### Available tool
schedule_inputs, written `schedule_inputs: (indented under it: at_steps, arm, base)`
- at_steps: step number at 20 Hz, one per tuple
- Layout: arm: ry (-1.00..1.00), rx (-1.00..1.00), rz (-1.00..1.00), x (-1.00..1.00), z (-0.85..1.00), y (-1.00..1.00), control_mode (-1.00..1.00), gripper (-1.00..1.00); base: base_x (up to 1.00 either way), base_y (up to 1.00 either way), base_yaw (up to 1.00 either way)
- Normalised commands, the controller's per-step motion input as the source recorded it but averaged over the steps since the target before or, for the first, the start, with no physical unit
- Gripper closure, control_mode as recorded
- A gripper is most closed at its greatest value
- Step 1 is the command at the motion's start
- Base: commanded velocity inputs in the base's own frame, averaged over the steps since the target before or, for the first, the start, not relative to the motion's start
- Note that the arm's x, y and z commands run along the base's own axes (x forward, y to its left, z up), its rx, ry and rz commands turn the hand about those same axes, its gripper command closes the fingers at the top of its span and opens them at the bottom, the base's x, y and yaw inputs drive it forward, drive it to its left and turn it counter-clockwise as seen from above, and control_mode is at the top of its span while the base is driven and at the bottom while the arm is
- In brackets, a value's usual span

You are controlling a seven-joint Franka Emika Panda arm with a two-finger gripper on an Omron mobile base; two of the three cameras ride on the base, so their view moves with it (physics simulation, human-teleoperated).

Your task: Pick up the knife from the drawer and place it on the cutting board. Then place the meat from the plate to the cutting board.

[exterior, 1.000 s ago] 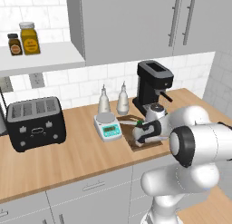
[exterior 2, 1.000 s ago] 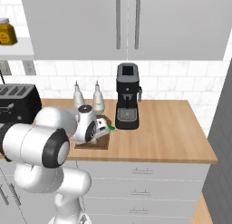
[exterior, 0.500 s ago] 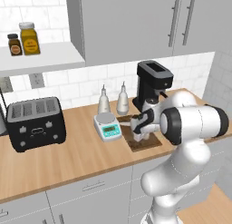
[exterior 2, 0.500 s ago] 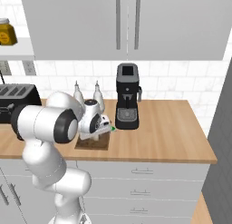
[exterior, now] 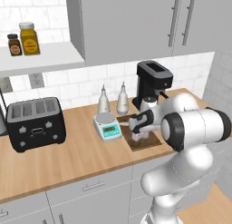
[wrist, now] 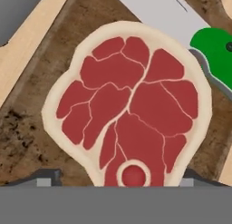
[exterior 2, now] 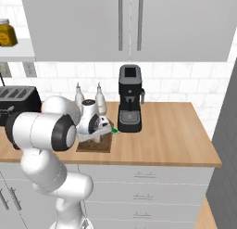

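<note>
The tool (exterior: 140, 136) is hovering low over the board (exterior: 152, 142), its tips apparently spread either side of the meat (wrist: 131, 105) rather than pinching it, though they are barely showing. The meat is lying flat on the board, overlapping the knife (wrist: 199, 41), whose green handle is pointing outward. Both are sitting there for cutting, on the tabletop (exterior: 68, 155).

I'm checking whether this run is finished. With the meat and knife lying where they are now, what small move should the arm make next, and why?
Probably close the fingers on the meat. The meat lies flat on the cutting board, overlapping the knife that also rests there, and the fingers stand apart, gripping nothing. The run doesn't look finished, so taking hold of the meat seems right.
</note>
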Motion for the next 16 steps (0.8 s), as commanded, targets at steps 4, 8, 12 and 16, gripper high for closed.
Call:
schedule_inputs:
  at_steps: [4, 8, 12, 16]
  arm:
    - [-0.12, 0.00, 0.00, -0.42, 0.01, 0.03, -1.00, -1.00]
    - [-0.20, 0.00, 0.00, -0.37, 0.31, 0.00, -1.00, -1.00]
    - [-0.28, 0.00, 0.00, -0.41, 0.48, 0.00, -1.00, -1.00]
    - [-0.25, 0.00, 0.00, -0.56, 0.39, -0.01, -1.00, -1.00]
  base:
    - [0.00, 0.00, 0.00]
    - [0.00, 0.00, 0.00]
    - [0.00, 0.00, 0.00]
    - [0.00, 0.00, 0.00]
